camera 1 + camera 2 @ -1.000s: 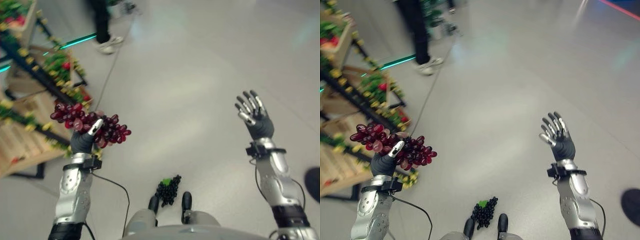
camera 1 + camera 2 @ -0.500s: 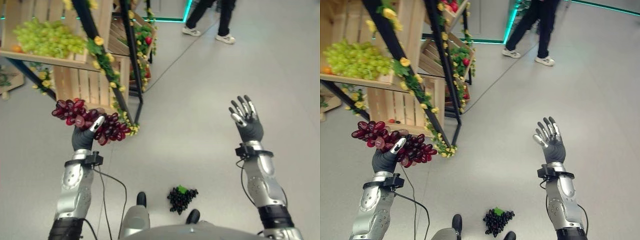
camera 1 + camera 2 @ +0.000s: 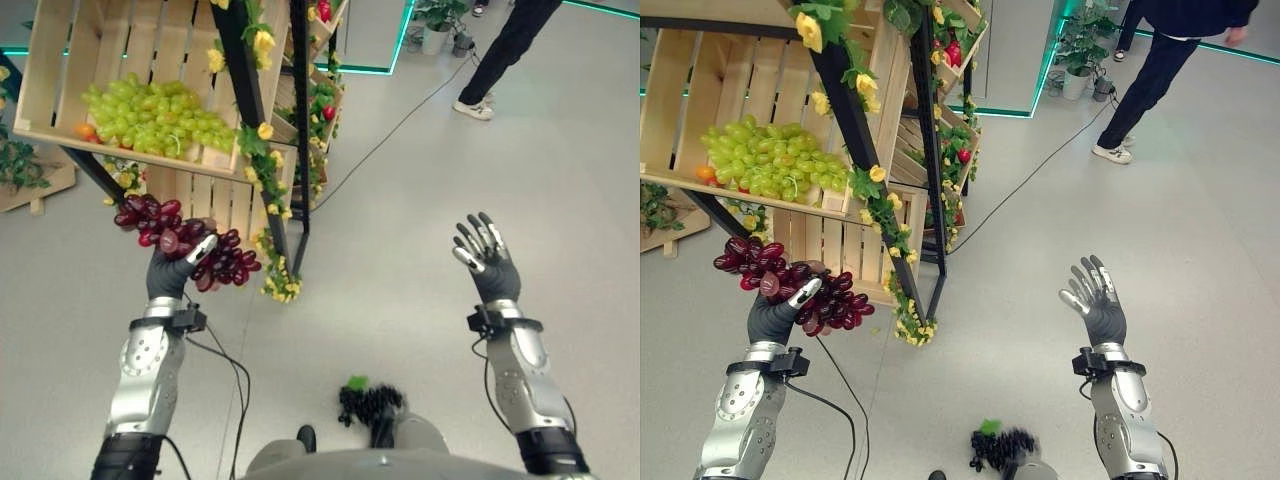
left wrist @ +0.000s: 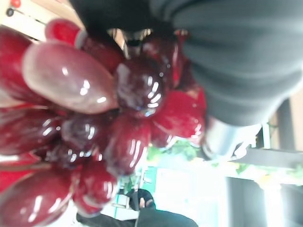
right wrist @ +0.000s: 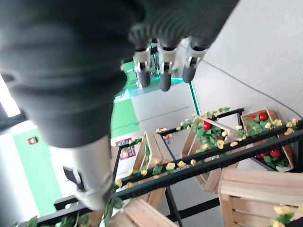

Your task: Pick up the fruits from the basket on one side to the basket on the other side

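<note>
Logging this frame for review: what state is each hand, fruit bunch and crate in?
left hand: shut on the red grapes, raised
red grapes: held, off the floor
right hand: open, raised, holds nothing
dark grapes: lying on the floor
green grapes: resting in the wooden crate

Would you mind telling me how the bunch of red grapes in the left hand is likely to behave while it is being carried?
The red grape bunch sticks out past both sides of the left hand, so its ends probably sag and swing. The glossy skins look slippery, so single grapes might work loose. The right hand is open and apart, giving no support.
</note>
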You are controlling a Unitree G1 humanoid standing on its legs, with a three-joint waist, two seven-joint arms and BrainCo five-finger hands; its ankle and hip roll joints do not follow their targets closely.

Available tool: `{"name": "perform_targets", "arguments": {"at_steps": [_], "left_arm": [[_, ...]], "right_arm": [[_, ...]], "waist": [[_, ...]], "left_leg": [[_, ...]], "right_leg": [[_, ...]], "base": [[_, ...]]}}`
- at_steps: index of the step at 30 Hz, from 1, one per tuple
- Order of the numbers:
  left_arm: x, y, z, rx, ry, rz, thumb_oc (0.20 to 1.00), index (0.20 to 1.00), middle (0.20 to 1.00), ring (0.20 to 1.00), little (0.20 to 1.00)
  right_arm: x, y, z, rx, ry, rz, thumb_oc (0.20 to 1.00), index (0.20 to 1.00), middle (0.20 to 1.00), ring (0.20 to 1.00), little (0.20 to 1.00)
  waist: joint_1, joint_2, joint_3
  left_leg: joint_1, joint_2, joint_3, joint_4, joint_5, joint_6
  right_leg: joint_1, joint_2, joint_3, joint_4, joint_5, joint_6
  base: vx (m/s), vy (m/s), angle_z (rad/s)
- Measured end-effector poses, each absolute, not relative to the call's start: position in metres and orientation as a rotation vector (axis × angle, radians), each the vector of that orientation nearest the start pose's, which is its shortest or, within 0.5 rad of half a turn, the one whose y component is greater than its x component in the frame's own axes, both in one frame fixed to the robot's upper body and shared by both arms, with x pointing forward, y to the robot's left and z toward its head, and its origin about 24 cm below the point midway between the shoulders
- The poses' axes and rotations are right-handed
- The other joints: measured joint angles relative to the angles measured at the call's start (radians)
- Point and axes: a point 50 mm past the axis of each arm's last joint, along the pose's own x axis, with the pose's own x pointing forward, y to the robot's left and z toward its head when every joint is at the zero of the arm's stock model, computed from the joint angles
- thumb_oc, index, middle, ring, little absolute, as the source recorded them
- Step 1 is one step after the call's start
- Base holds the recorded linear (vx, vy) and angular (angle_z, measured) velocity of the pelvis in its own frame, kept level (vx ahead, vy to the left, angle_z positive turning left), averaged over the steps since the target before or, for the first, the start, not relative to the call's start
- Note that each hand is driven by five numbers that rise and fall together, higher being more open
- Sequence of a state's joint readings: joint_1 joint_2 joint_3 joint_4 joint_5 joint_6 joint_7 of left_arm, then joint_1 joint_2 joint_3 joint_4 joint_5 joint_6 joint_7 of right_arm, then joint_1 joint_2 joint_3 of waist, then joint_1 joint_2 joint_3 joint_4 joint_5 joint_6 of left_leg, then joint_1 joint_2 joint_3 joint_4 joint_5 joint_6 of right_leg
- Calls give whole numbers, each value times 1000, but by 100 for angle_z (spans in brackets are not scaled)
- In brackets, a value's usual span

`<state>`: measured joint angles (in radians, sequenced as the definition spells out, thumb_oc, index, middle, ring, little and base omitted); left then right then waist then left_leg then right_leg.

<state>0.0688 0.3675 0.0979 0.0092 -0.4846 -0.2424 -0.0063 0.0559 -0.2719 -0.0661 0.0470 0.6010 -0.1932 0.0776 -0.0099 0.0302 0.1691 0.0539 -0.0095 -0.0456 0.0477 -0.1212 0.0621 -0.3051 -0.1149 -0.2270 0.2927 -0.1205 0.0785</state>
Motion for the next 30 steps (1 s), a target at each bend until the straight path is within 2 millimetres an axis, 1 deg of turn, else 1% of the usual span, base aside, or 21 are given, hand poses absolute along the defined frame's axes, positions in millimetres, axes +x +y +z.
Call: {"name": "perform_targets", "arguments": {"at_steps": [1, 3, 4, 5, 6, 8, 9, 10, 12, 14, 17, 18, 20, 21, 22, 24, 25, 27, 28, 29, 30], "left_arm": [[236, 247, 68, -105, -200, 123, 200, 200, 200, 200, 200], [236, 247, 67, -105, -196, 124, 200, 200, 200, 200, 200], [236, 247, 67, -105, -195, 124, 200, 200, 200, 200, 200], [236, 247, 68, -97, -195, 118, 200, 200, 200, 200, 200], [235, 244, 64, -123, -191, 128, 200, 200, 200, 200, 200], [235, 238, 61, -146, -186, 122, 200, 200, 200, 200, 200], [235, 234, 61, -154, -189, 110, 200, 200, 200, 200, 200], [235, 232, 60, -165, -187, 109, 200, 200, 200, 200, 200], [235, 230, 58, -168, -181, 103, 200, 200, 200, 200, 200], [236, 229, 59, -169, -184, 93, 200, 200, 200, 200, 200], [236, 228, 59, -172, -184, 91, 200, 200, 200, 200, 200], [236, 228, 60, -169, -185, 91, 200, 200, 200, 200, 200], [235, 229, 58, -169, -178, 93, 200, 200, 200, 200, 200], [235, 229, 58, -167, -178, 93, 200, 200, 200, 200, 200], [236, 229, 60, -163, -182, 90, 200, 200, 200, 200, 200], [237, 231, 63, -149, -192, 88, 200, 200, 200, 200, 200], [237, 234, 64, -132, -192, 88, 200, 200, 200, 200, 200], [238, 233, 63, -129, -186, 90, 200, 200, 200, 200, 200], [238, 233, 63, -128, -186, 90, 200, 200, 200, 200, 200], [238, 231, 63, -109, -186, 74, 200, 200, 200, 200, 200], [238, 227, 63, -82, -184, 48, 200, 200, 200, 200, 200]], "right_arm": [[238, -227, 49, 304, -133, -62, 1000, 1000, 1000, 1000, 1000], [237, -229, 49, 296, -131, -68, 1000, 1000, 1000, 1000, 1000], [237, -230, 49, 294, -127, -75, 1000, 1000, 1000, 1000, 1000], [231, -232, 43, 292, -104, -94, 1000, 1000, 1000, 1000, 1000], [226, -237, 37, 277, -76, -118, 1000, 1000, 1000, 1000, 1000], [224, -246, 31, 257, -50, -156, 1000, 1000, 1000, 1000, 1000], [224, -253, 31, 255, -53, -198, 1000, 1000, 1000, 1000, 1000], [225, -259, 35, 245, -70, -219, 1000, 1000, 1000, 1000, 1000], [228, -266, 41, 214, -90, -246, 1000, 1000, 1000, 1000, 1000], [232, -272, 50, 196, -131, -263, 1000, 1000, 1000, 1000, 1000], [229, -276, 50, 194, -136, -289, 1000, 1000, 1000, 1000, 1000], [228, -276, 49, 196, -133, -293, 1000, 1000, 1000, 1000, 1000], [225, -276, 46, 199, -122, -309, 1000, 1000, 1000, 1000, 1000], [224, -277, 45, 198, -120, -314, 1000, 1000, 1000, 1000, 1000], [224, -277, 45, 199, -123, -318, 1000, 1000, 1000, 1000, 1000], [224, -277, 45, 202, -121, -322, 1000, 1000, 1000, 1000, 1000], [224, -276, 44, 210, -122, -325, 1000, 1000, 1000, 1000, 1000], [224, -277, 43, 210, -119, -342, 1000, 1000, 1000, 1000, 1000], [223, -278, 43, 208, -119, -348, 1000, 1000, 1000, 1000, 1000], [224, -280, 43, 202, -114, -357, 1000, 1000, 1000, 1000, 1000], [226, -281, 43, 197, -113, -359, 1000, 1000, 1000, 1000, 1000]], "waist": [[-12, -1, -1], [-31, -9, -5], [-31, -15, -8], [-32, -55, -32], [-30, -43, -41], [-31, -13, -44], [-26, -12, -48], [-30, -13, -48], [-28, -21, -48], [-38, -25, -48], [-53, -32, -52], [-56, -40, -48], [-51, -54, -43], [-52, -59, -40], [-58, -66, -36], [-57, -72, -27], [-56, -76, -26], [-53, -68, -16], [-55, -61, -13], [-53, -50, -9], [-47, -39, -6]], "left_leg": [[9, 4, -33, -3, -7, -13], [27, 4, -49, -16, -20, -33], [41, 2, -55, -24, -26, -43], [62, -19, -57, -31, -42, -65], [86, 2, -70, -31, -68, -85], [93, 56, -69, -23, -66, -114], [88, 78, -49, 7, -62, -126], [69, 92, -39, 43, -61, -144], [57, 109, -36, 100, -64, -154], [37, 101, -28, 125, -58, -153], [38, 124, -23, 158, -49, -170], [24, 122, -24, 206, -54, -184], [-52, 111, -29, 384, -45, -203], [-102, 96, -53, 468, -51, -227], [-136, 94, -39, 473, -53, -223], [-174, 124, -14, 364, -48, -214], [-157, 172, 6, 195, -23, -193], [-170, 261, -34, 53, 38, -211], [-172, 281, -48, 26, 59, -217], [-186, 311, -103, -3, 78, -237], [-181, 313, -128, -14, 80, -235]], "right_leg": [[-9, 12, 49, -115, 66, 12], [3, -1, 53, -257, 155, 24], [14, -5, 47, -287, 177, 29], [45, -35, 48, -292, 219, 20], [70, -19, 55, -275, 307, -26], [99, 33, 52, -260, 266, -41], [107, 54, 52, -260, 259, -69], [118, 70, 50, -260, 245, -78], [147, 87, 55, -278, 238, -100], [166, 106, 56, -284, 216, -107], [186, 133, 50, -294, 205, -118], [190, 127, 56, -296, 203, -120], [222, 126, 58, -311, 198, -138], [241, 116, 62, -324, 193, -150], [245, 109, 58, -333, 193, -153], [250, 103, 52, -347, 192, -149], [249, 107, 48, -352, 192, -150], [260, 109, 60, -350, 195, -122], [261, 110, 59, -349, 188, -118], [259, 110, 77, -349, 188, -95], [256, 109, 84, -344, 185, -97]], "base": [[234, -158, 50], [216, -167, 54], [214, -203, 66], [359, -331, 79], [279, -256, 81], [184, -170, 60], [291, -313, 51], [292, -315, 30], [133, -168, 1], [130, -173, -4], [112, -155, -1], [27, -59, -6], [16, -33, -1], [54, 56, 12], [137, 205, 19], [126, 215, 12], [72, 222, -4], [102, 385, -2], [107, 464, -9], [97, 550, -24], [67, 567, -40]]}}
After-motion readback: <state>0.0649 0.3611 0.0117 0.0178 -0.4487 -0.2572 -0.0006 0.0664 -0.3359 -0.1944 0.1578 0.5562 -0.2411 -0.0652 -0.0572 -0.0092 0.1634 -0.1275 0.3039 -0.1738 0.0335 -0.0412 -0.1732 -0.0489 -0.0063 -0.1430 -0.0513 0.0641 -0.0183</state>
